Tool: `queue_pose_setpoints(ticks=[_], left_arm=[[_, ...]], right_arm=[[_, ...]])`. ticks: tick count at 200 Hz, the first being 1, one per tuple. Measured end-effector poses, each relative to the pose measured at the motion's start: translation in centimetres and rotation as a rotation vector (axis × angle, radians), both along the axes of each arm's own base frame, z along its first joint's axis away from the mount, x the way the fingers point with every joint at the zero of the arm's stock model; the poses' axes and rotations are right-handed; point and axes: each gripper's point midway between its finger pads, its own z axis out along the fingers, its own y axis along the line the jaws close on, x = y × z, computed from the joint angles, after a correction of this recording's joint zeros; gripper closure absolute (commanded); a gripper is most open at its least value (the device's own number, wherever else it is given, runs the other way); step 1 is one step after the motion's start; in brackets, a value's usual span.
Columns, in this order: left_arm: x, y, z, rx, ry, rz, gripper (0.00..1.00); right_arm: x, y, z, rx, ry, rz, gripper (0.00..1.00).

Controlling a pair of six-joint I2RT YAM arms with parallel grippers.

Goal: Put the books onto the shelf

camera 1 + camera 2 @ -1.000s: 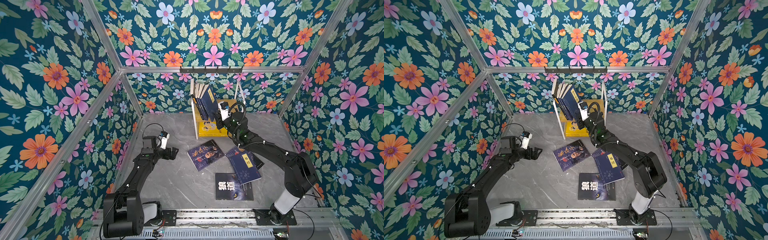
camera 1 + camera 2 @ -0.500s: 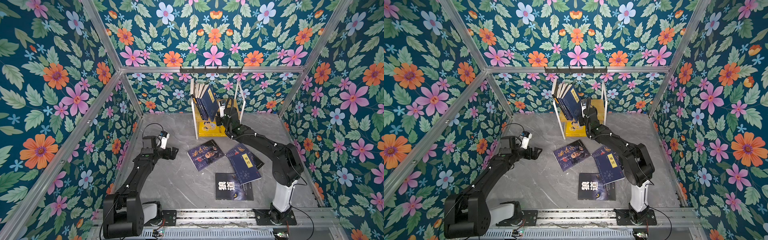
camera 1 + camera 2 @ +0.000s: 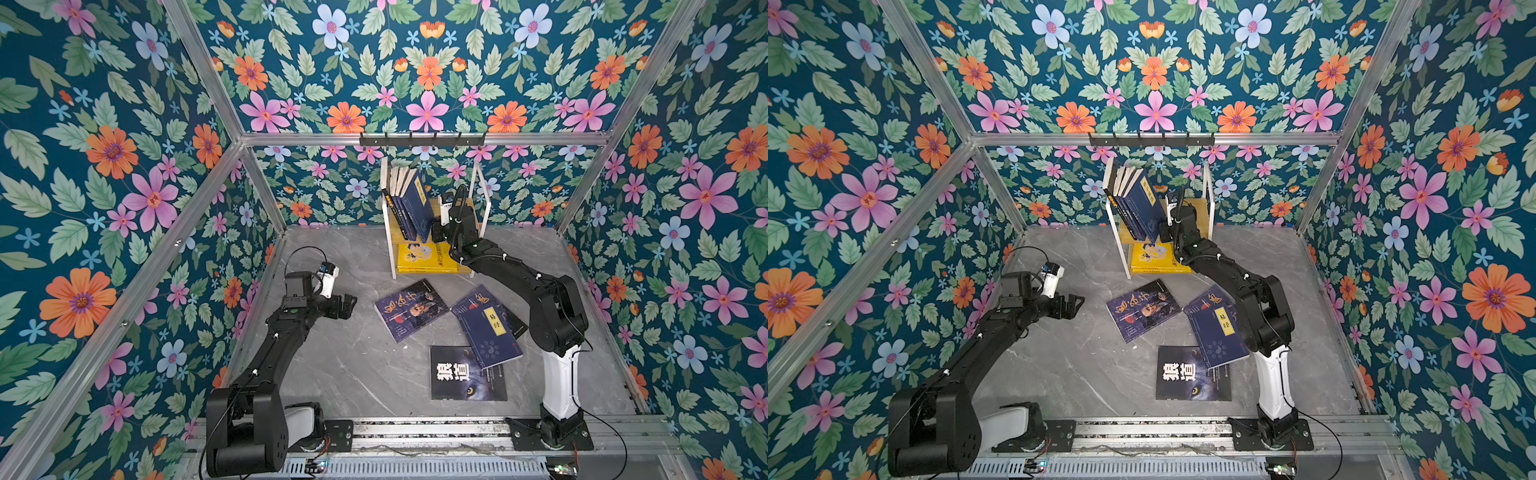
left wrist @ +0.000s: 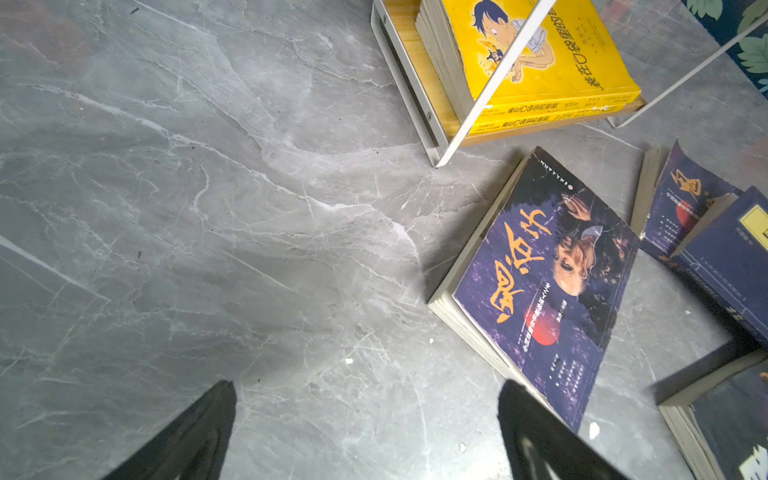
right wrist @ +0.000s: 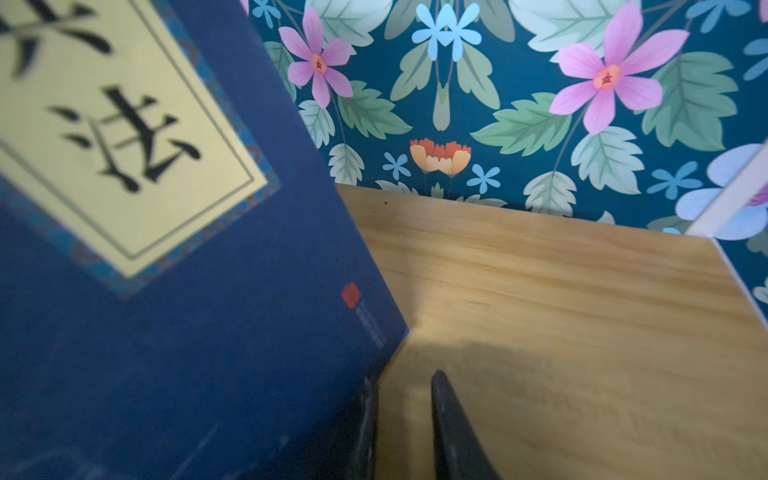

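Observation:
The shelf stands at the back wall. On its upper board several books stand, the outermost a navy book leaning to the left. My right gripper is beside that book's lower corner, its fingers only narrowly apart with bare wood between them. A yellow cartoon-boy book lies on the lower board. On the floor lie a portrait-cover book, a navy book with a yellow label and a black wolf-eye book. My left gripper hovers open, left of the portrait book.
A black hook rail hangs on the back wall above the shelf. Floral walls with aluminium posts close in three sides. Another dark book lies partly under the navy one. Bare grey marble floor stretches in front of the left arm.
The right arm has stretched farther back, carrying its gripper in over the upper board beside the leaning navy book. The left arm and the floor books have not moved.

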Motion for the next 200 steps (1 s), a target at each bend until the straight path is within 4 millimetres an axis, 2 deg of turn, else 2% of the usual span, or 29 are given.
queue_pose_setpoints(ticks=[52,93,130,168,200], left_arm=[[0.0,0.1,0.0,0.003,0.000,0.001,0.00],[0.0,0.1,-0.1,0.004,0.003,0.002,0.00],[0.0,0.1,0.0,0.003,0.003,0.001,0.00],[0.0,0.1,0.0,0.004,0.003,0.001,0.00],[-0.1,0.1,0.1,0.003,0.000,0.000,0.00]], right_arm=[[1.5,1.7,0.4,0.031,-0.018,0.049,0.76],[1.9,2.0,0.4,0.040,-0.013,0.049,0.76],[2.2,2.1,0.4,0.041,0.013,0.005,0.77],[2.0,3.1,0.0,0.019,0.040,-0.031,0.78],[2.7,3.2,0.1,0.011,0.030,-0.061,0.78]])
